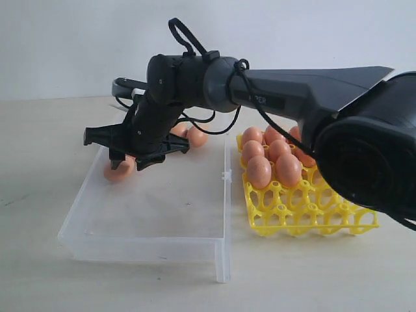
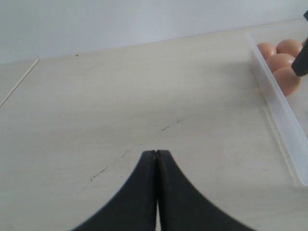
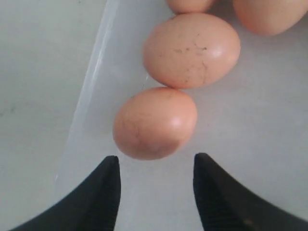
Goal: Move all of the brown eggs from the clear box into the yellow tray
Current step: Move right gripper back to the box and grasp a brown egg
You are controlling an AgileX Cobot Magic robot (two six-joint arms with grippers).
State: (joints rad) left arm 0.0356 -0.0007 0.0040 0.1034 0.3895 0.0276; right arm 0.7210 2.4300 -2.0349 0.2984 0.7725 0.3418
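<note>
From the exterior view, the right arm (image 1: pixel 286 91) reaches across from the right and over the clear box (image 1: pixel 224 214), which lies on the pale counter (image 1: pixel 39 195) just beside the yellow tray (image 1: pixel 305 211). The right fingers (image 1: pixel 146 159) hang low over the box's far left corner, directly above one of the brown eggs (image 1: pixel 119 170), and a few more eggs (image 1: pixel 195 136) lie along the far wall behind the arm. A cluster of eggs (image 1: pixel 273 159) sits in the tray's farther cups, close together (the arm hides some of them). In the left wrist view, the left fingers (image 2: pixel 139 192) are pressed together with nothing between them, above bare counter (image 2: pixel 120 96). The box's wall (image 2: pixel 279 108) runs along one edge of that picture, with several eggs (image 2: pixel 281 62) behind it. In the right wrist view, the right fingers (image 3: pixel 108 192) stand well apart and hold nothing. The nearest egg (image 3: pixel 155 122) lies on the box floor just ahead of the gap between the tips, close to the transparent side wall (image 3: pixel 91 82). It touches a second, speckled egg (image 3: pixel 192 50) beyond it, and parts of two more eggs show past that one.
</note>
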